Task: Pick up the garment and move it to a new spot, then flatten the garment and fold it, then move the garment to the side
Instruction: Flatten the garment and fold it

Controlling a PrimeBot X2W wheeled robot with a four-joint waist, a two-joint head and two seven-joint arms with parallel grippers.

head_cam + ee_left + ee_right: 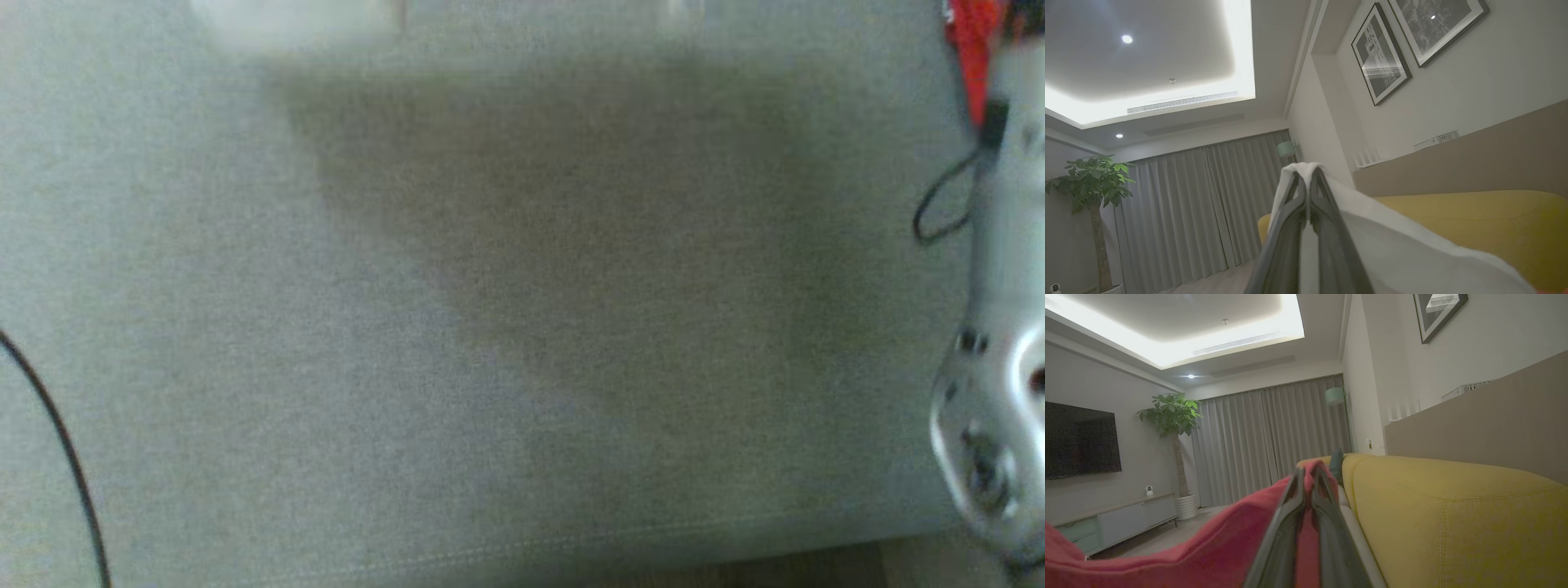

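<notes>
Dark fingers of my right end effector are pressed together, clenched on the garment. It is a soft, matte red cloth, pinched into a small peak at the fingertips. From there it sags down and away to the left of the fingers in a broad, loose sweep. A pale band runs just right of the fingers, against the yellow sofa back.

My left end effector is clamped as well, gripping white fabric. That fabric folds over the tips and slopes off to the right of the fingers as a smooth sheet. I cannot tell whether the white and the red are one piece.

From the head camera, red cloth hangs beyond my pale right forearm, above a grey upholstered surface.
</notes>
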